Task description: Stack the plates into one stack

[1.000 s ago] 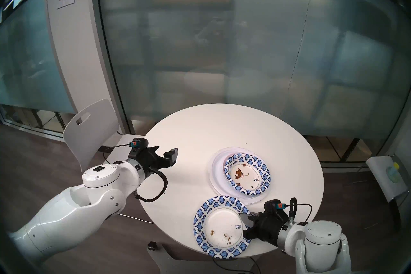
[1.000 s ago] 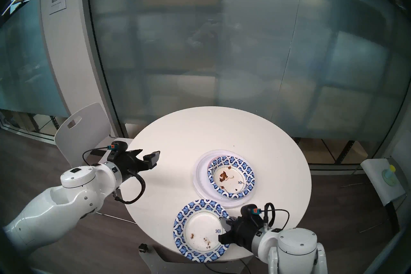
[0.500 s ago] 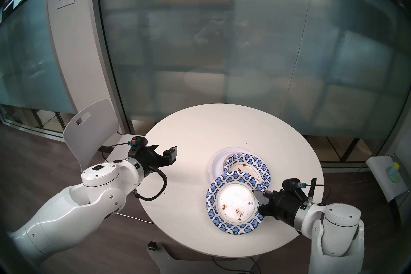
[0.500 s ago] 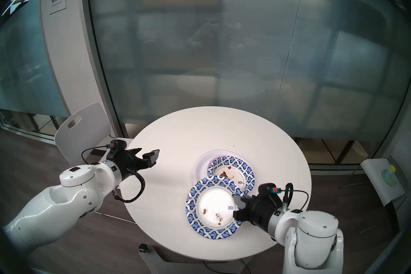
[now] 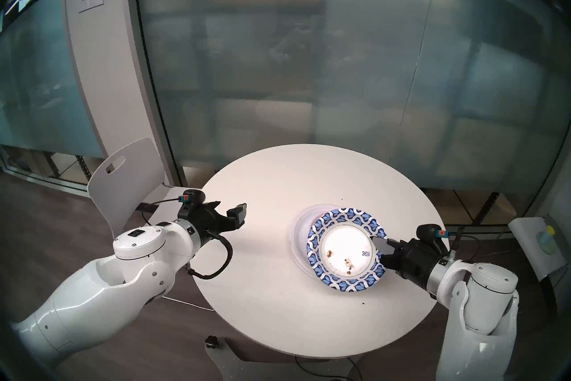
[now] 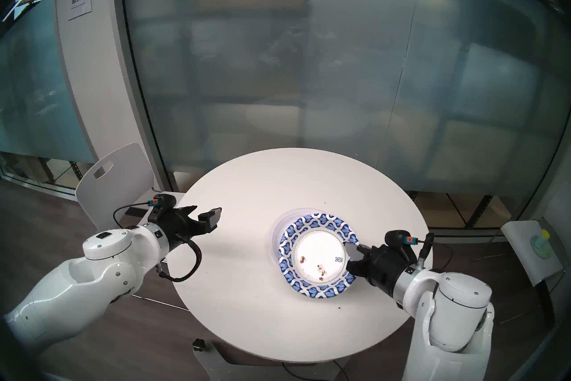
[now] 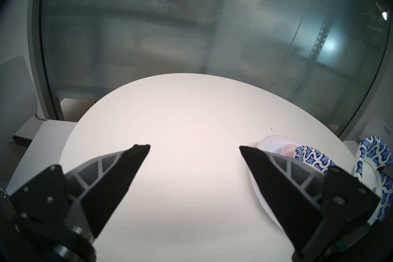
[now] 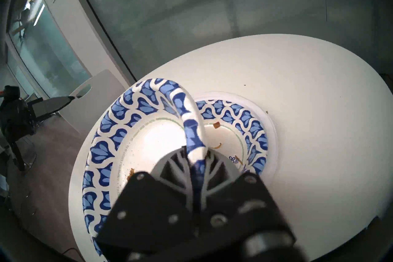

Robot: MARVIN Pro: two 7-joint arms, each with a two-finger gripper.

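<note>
My right gripper (image 5: 382, 250) is shut on the right rim of the large blue-and-white patterned plate (image 5: 345, 250). It holds the plate tilted just over the stack (image 5: 299, 225). The right wrist view shows the held plate (image 8: 110, 144) above the smaller patterned bowl (image 8: 240, 119), which tops the wide white plates (image 8: 273, 127). The left wrist view shows a pale pink plate (image 7: 287, 148) under the bowl (image 7: 308, 156). A pale blue plate is hidden. My left gripper (image 5: 230, 206) is open and empty over the table's left edge, far from the stack.
The round white table (image 5: 278, 179) bears a few dark crumbs (image 5: 363, 303) near its front right. A white chair (image 5: 123, 182) stands at the left. A white chair with a yellow-capped item (image 5: 545, 242) on it is at the far right. A frosted glass wall is behind.
My right gripper lifted the patterned plate from the table's front edge and carried it back and to the right, over the stack, now covering the bowl. The left arm barely moved.
</note>
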